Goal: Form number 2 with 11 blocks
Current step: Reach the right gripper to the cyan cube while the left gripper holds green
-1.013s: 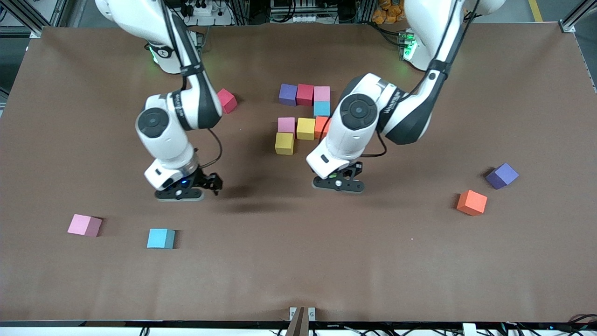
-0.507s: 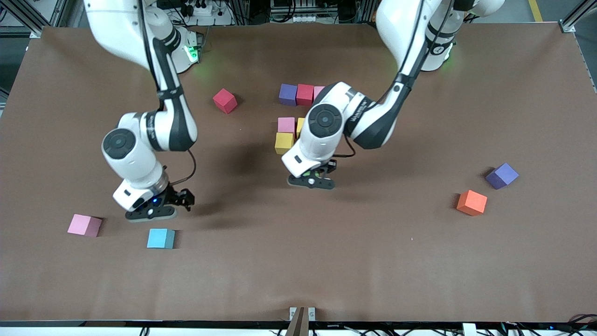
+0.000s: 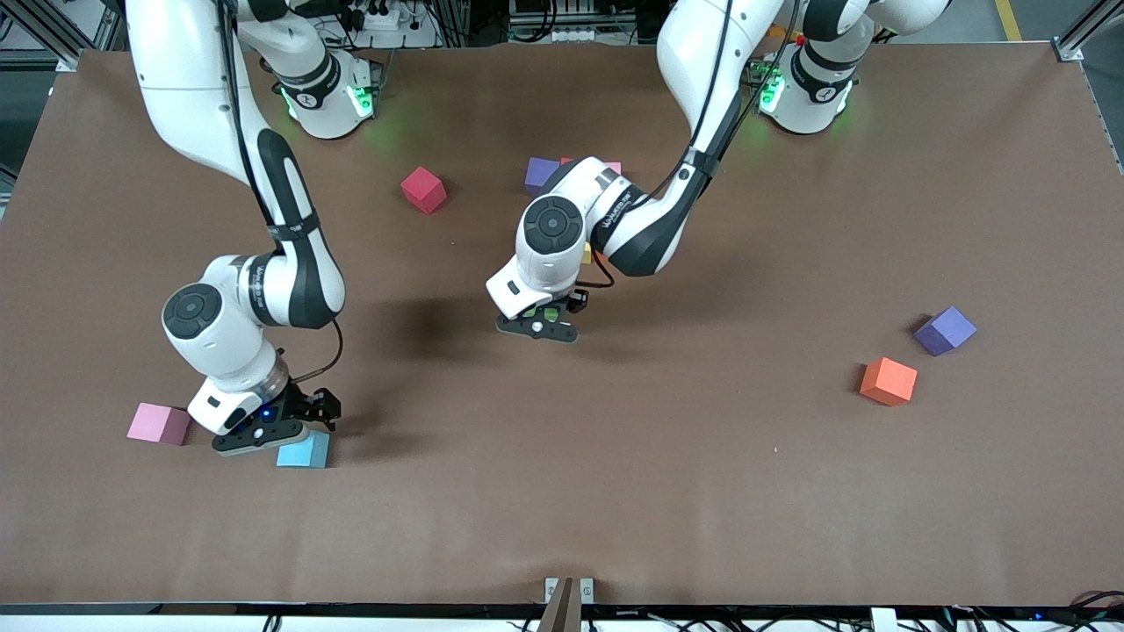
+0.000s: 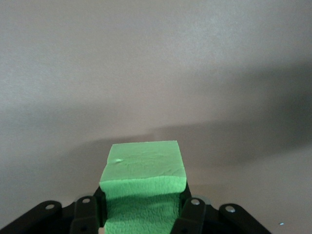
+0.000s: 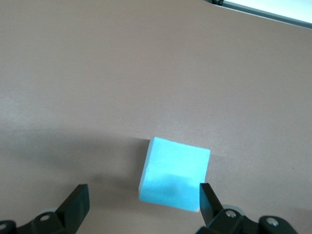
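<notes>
Bench (image 3: pixel 790 491) cloth fills the front view, with the left pincer (image 3: pixel 537 326) at mid-frame clamped on a green block (image 4: pixel 144 187), just below a cluster of blocks (image 3: pixel 542 174) that the arm mostly hides. Right pincer (image 3: pixel 260 435) hangs at lower left with its fingers (image 5: pixel 207 200) spread, over a light blue block (image 5: pixel 174 174) that lies between them in the right wrist view. Loose around them lie a pink block (image 3: pixel 158 424) at far left, a red block (image 3: pixel 423 190) up top, and an orange block (image 3: pixel 888 381) with a purple block (image 3: pixel 945 330) at the right.

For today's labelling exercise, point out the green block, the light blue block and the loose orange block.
green block (image 4: pixel 144 165), left wrist view, on its top face.
light blue block (image 5: pixel 176 171), right wrist view, on its top face.
orange block (image 3: pixel 889 380), front view, on its top face.
</notes>
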Motion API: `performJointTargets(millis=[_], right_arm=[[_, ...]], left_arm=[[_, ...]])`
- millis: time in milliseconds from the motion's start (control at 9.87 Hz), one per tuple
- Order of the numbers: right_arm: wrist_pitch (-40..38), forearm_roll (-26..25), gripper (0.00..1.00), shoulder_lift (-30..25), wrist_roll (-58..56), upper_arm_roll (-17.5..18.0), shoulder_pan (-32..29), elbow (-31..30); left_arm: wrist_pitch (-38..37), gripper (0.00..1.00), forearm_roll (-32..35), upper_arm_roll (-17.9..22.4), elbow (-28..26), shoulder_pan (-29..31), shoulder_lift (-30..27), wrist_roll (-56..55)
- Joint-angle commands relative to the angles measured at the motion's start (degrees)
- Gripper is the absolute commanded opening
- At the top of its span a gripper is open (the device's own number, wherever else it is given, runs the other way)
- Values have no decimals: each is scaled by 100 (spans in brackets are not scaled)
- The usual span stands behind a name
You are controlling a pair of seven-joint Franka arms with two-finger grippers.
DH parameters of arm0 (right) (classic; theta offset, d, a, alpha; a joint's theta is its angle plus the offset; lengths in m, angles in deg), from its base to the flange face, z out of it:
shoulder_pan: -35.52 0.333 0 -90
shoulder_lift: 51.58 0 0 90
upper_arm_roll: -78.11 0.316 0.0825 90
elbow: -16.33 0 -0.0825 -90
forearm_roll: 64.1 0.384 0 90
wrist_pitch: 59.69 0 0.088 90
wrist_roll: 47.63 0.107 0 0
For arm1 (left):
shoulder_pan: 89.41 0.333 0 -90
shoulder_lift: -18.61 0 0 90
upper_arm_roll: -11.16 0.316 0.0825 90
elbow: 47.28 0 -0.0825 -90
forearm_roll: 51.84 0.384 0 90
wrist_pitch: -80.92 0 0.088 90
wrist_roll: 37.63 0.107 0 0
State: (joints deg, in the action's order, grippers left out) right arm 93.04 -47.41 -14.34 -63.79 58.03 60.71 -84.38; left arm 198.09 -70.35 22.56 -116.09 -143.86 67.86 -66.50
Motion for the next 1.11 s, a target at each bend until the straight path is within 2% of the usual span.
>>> performJointTargets(millis=[0, 203, 304, 405, 608, 1013], right_arm=[[46, 63, 100, 256, -133, 318, -381, 341], [317, 63, 100, 380, -370, 889, -987, 403], [327, 63, 100, 389, -388, 996, -1120, 412], [336, 63, 100, 415, -467, 1093, -1243, 421], [746, 63, 100, 450, -494, 1644, -1700, 368], [907, 71, 100, 521, -441, 1753, -1728, 298]], left_arm=[[-80, 0, -432, 424, 280, -187, 225, -39], [-88, 0, -932, 696, 272, -363, 252, -65], [-88, 0, -1196, 846, 246, -451, 261, -74], [-88, 0, -1198, 891, 246, -513, 339, -48], [-124, 0, -1189, 952, 237, -583, 401, 57], [-124, 0, -1189, 988, 237, -654, 480, 101]])
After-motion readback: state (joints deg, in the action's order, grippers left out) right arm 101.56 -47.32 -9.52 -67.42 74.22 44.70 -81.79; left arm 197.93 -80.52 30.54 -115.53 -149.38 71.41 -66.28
